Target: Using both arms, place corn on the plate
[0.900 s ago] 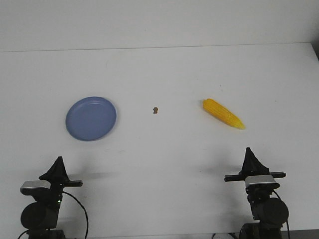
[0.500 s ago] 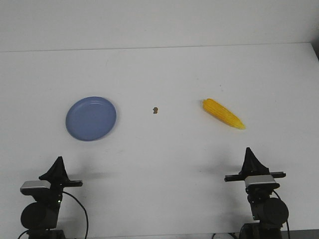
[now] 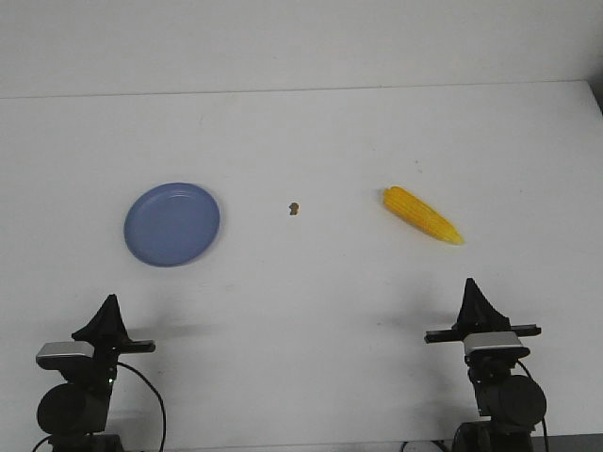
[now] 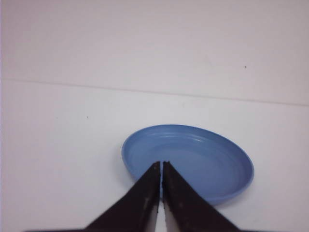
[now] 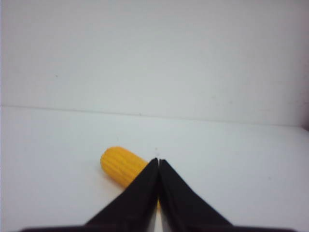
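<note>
The yellow corn (image 3: 422,215) lies on the white table right of centre, its pointed end toward the right. The blue plate (image 3: 172,223) sits empty on the left side. My left gripper (image 3: 111,303) rests near the front edge, short of the plate, fingers together and empty; its wrist view shows the plate (image 4: 193,159) just past the left gripper's tips (image 4: 161,164). My right gripper (image 3: 469,286) is near the front edge, short of the corn, shut and empty. The right wrist view shows the corn's blunt end (image 5: 120,164) beyond the right gripper's tips (image 5: 158,160).
A small brown speck (image 3: 294,208) lies on the table between plate and corn. The table's far edge meets a pale wall (image 3: 301,42). Both arm bases (image 3: 71,400) stand at the front edge.
</note>
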You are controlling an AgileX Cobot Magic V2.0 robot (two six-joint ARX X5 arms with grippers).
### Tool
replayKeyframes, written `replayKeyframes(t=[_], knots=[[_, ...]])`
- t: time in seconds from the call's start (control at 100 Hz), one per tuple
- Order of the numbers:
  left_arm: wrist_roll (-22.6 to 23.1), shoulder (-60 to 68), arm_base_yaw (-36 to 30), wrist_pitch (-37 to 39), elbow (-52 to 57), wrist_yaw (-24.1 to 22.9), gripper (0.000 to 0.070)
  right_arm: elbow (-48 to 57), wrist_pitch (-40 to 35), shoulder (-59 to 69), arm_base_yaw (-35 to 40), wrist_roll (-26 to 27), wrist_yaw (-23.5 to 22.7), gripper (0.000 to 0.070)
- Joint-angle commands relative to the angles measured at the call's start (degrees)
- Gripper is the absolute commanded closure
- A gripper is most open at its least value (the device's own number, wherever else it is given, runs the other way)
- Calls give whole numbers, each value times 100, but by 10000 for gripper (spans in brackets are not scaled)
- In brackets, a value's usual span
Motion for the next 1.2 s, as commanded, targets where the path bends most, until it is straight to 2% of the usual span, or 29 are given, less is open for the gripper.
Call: replayKeyframes(t=[0.0, 0.09, 0.17, 0.4, 0.65, 0.82, 0.94, 1.19], knots=[[9, 11, 9, -111, 348, 7, 688, 2, 251, -2, 2, 212, -9, 692], [11, 146, 9, -581, 822, -2, 688, 190, 188, 0, 2, 428, -4, 692], [-4, 389, 9, -960, 1294, -2, 688, 529, -188, 2, 2, 444, -4, 692], [-13, 1692, 9, -2026, 2964, -2, 688, 2098, -2157, 479, 0, 452, -2, 692], [0, 3355, 9, -3764, 4916, -2, 688, 3976, -4085, 1692, 0, 396, -2, 692], [105, 4146, 9, -4616, 5709, -2, 688, 4826, -5241, 2597, 0, 402, -4, 692], [120, 4398, 9, -4774, 5866, 4, 688, 5086, -5567, 3025, 0, 455, -11, 692], [120, 4439, 9, -4857, 5866, 4, 688, 5119, -5445, 3182, 4, 450, -11, 692]])
